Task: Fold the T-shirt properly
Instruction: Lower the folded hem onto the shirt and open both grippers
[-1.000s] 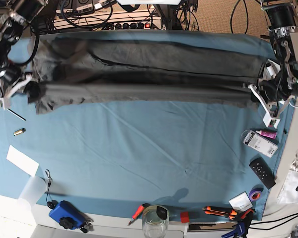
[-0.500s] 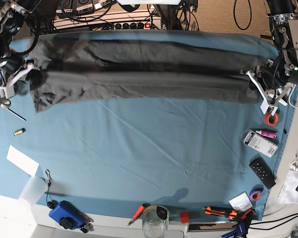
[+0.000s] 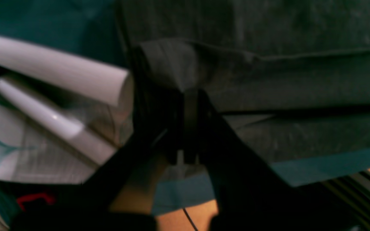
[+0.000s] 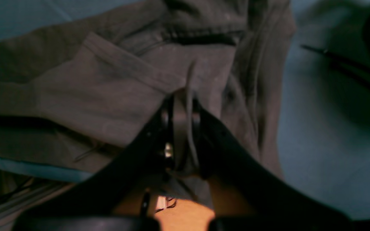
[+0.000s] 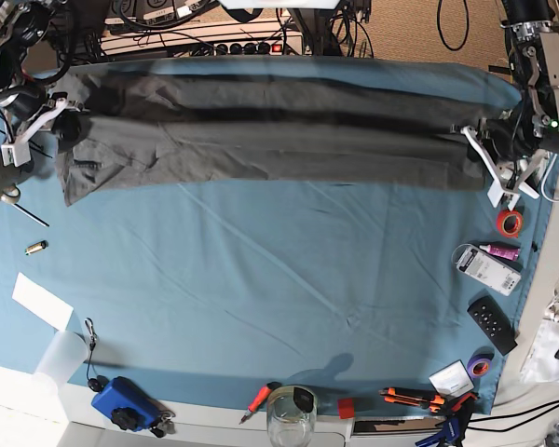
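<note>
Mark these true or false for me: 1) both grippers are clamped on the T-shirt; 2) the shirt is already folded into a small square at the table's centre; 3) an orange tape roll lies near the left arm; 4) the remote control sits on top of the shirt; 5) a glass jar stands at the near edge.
1) True. The left gripper and the right gripper are each shut on the T-shirt.
2) False. It is stretched out as a long band along the far side of the teal table cloth.
3) True. The orange tape roll lies just nearer the camera than that arm.
4) False. The remote control lies on the cloth, well apart from the shirt.
5) True. The glass jar is there.
</note>
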`<state>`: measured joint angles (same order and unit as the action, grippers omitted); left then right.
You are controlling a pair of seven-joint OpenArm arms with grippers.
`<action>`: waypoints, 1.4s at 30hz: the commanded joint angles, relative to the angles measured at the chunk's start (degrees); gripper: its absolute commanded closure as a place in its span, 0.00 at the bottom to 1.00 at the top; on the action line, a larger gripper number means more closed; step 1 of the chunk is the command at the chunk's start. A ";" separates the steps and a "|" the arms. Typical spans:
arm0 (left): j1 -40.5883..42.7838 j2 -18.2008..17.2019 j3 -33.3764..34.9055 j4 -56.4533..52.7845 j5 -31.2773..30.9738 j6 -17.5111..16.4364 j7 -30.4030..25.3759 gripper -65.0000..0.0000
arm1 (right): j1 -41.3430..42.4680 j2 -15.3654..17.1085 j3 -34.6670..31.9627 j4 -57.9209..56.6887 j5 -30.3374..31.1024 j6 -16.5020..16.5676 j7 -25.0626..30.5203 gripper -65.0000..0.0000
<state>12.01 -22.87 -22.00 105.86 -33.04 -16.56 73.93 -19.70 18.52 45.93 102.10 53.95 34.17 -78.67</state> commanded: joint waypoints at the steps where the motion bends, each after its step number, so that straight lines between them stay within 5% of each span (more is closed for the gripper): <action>1: 0.13 -0.92 -0.55 0.94 0.42 0.00 0.00 1.00 | 0.17 0.94 1.14 0.98 0.48 0.17 1.16 1.00; 13: 0.87 -0.79 -0.55 0.94 1.07 -0.02 0.20 1.00 | -0.55 0.85 1.49 0.98 0.28 2.29 -0.63 0.96; 17: 0.85 -0.79 -0.55 0.94 1.07 -0.02 0.22 0.72 | -1.51 0.85 1.49 0.98 0.52 2.43 -0.50 0.77; 20: 0.87 -0.81 -0.55 0.94 1.20 -0.02 0.22 0.59 | -2.01 0.85 1.49 0.98 1.03 2.40 -0.57 0.73; 34: 0.87 -0.79 -0.55 8.15 6.91 -0.02 -1.84 0.58 | -2.19 0.85 1.49 0.98 6.23 2.38 -0.83 0.73; 42: 2.40 -0.52 -0.52 6.97 7.26 2.12 -5.01 0.46 | -2.19 0.85 1.49 0.98 4.96 2.40 -0.76 0.73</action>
<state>14.72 -22.61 -22.20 112.16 -25.93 -14.61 69.76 -21.91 18.09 46.87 102.13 58.37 36.25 -80.53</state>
